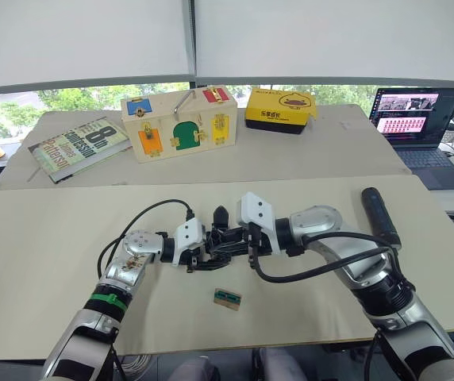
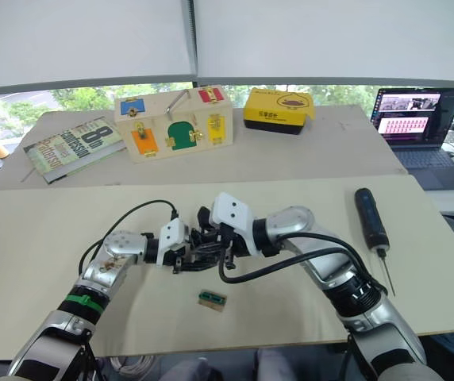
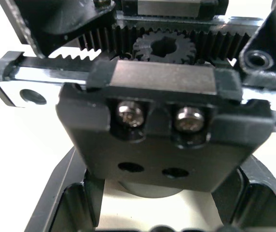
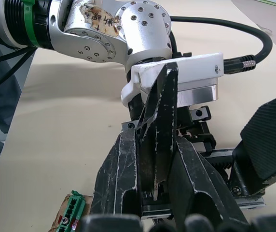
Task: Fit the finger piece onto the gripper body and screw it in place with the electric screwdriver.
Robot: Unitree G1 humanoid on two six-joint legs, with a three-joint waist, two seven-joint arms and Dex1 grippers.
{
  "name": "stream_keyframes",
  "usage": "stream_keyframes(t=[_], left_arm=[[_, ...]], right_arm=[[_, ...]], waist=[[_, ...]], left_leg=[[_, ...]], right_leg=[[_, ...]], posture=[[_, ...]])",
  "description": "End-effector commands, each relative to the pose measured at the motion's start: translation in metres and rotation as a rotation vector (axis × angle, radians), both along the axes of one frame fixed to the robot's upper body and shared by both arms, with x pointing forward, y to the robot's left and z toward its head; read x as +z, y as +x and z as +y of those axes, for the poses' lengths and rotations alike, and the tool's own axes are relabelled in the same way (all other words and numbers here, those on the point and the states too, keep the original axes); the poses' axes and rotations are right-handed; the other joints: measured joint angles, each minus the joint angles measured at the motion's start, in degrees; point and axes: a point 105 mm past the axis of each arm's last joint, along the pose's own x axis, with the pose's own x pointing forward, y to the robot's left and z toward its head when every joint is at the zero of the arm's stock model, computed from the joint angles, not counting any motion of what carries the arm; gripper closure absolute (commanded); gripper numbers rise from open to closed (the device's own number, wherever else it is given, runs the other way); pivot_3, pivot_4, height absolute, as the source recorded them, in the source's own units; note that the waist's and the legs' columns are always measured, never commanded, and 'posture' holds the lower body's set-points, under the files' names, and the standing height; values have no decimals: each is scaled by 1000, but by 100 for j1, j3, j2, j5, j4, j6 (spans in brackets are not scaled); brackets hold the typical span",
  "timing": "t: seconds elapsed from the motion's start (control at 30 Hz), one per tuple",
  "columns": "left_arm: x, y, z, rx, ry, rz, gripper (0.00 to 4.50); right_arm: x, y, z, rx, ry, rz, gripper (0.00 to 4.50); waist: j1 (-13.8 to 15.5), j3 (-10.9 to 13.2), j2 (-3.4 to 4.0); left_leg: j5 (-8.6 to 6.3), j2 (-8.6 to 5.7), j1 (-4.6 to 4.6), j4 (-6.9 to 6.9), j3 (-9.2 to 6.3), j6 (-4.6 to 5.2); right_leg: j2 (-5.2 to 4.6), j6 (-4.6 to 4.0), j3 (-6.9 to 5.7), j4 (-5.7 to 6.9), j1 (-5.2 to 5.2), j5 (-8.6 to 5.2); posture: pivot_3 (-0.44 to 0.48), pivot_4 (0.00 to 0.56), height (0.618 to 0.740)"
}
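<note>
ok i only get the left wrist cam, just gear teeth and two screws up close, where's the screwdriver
Observer: The screwdriver lies on the table, off to the robot's right, held by neither pincer.
Operator: and the finger piece
Observer: The right pincer clamps the finger piece against the gripper body, which the left pincer holds.
Operator: anything loose nearby
Observer: A small green-and-tan rectangle lies on the table, nearer the robot than the pincers.

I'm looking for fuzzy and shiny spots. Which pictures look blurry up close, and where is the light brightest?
Left wrist view: the black blocky gripper body is soft at the near bottom edge, its two silver screws glint, and the background is washed white. Right wrist view: the nearest black claw fingers blur at the bottom. Left eye view: the white window blinds are brightest.
</note>
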Motion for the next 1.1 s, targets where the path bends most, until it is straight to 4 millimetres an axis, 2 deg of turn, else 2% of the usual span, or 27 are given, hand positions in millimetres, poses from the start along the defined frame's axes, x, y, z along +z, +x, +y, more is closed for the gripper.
stream_keyframes(t=[0.03,0.3,0.5,0.83,0.87,0.97,1.1], left_arm=[[-17,-7,7,-7,51,49,2139],[-15,-5,5,2,46,44,2139],[-19,-8,5,-4,57,79,2139],[-23,-7,7,12,68,82,2139],[-23,-7,6,12,67,82,2139],[-24,-7,6,16,64,86,2139],[-26,-8,7,24,62,89,2139]], right_arm=[[-34,16,-20,-124,-111,79,4094],[-25,10,-12,-50,-114,-1,4094],[-19,6,-10,-35,-89,20,4094],[12,-3,-1,31,56,-9,4094],[16,-5,0,44,67,-21,3065],[21,-9,0,78,80,-43,2063],[22,-15,-7,105,67,-47,2063]], waist=[[1,-3,1],[4,-6,3],[6,-6,3],[14,-6,3],[15,-6,3],[19,-6,3],[23,-6,3]], left_leg=[[0,0,1,0,0,0],[0,0,2,1,0,0],[0,0,1,1,0,0],[0,-1,-3,0,0,0],[0,-1,-4,0,-1,1],[-1,-1,-10,1,-1,1],[-1,-1,-12,1,-1,1]], right_leg=[[0,0,1,0,1,0],[0,0,2,1,2,0],[0,0,2,1,2,0],[-1,0,2,-3,-1,0],[-1,0,1,-3,-2,0],[-1,0,1,-4,-5,0],[-1,0,0,-6,-7,0]], posture=[[0,150,740],[0,150,740],[0,150,740],[0,150,740],[0,150,740],[0,150,740],[0,150,740]])
